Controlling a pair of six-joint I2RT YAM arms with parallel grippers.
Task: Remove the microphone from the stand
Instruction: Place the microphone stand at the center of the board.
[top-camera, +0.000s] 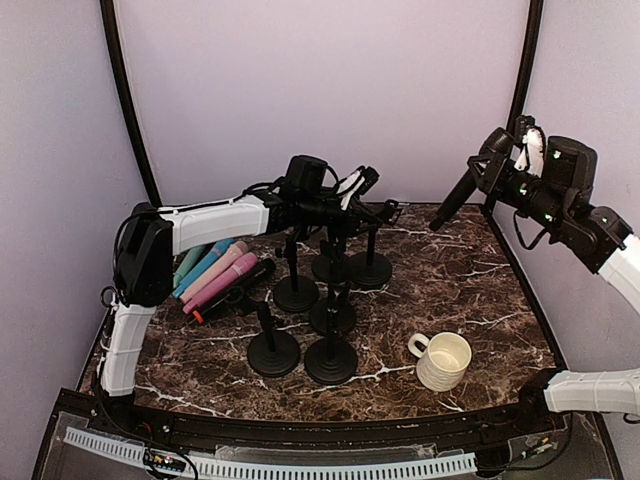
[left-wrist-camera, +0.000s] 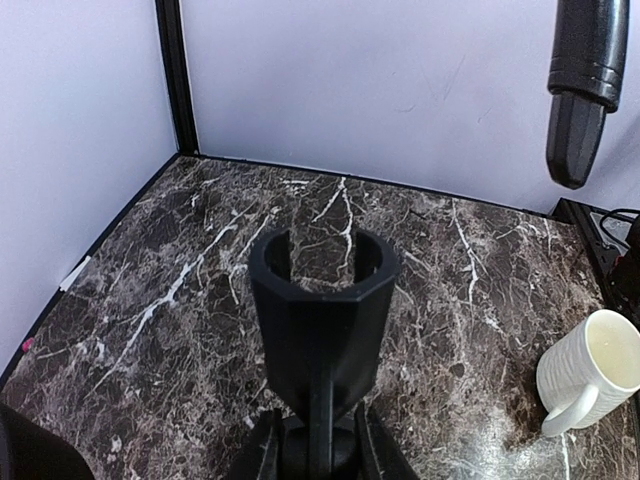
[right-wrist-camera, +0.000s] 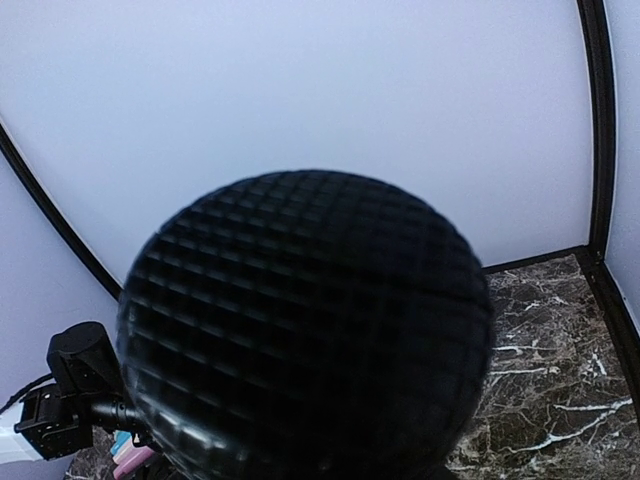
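Noted microphone (top-camera: 455, 198) clear of stand (left-wrist-camera: 322, 350) and aloft at upper right of top view, clamped in right jaws; noted left jaws closed on stand stem below empty clip (left-wrist-camera: 272, 278), lower centre of left-wrist view; judged removal complete, set-down on counter (top-camera: 480, 290) possibly outstanding.

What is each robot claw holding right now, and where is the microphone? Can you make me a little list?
Left claw: shut on the stem of a black stand
Stand top: its holder is empty
Right claw: holds the black microphone in the air, apart from the stand
Cup: white, standing on the table
Other microphones: coloured, lying at the table's left side
Other stands: black, grouped mid-table
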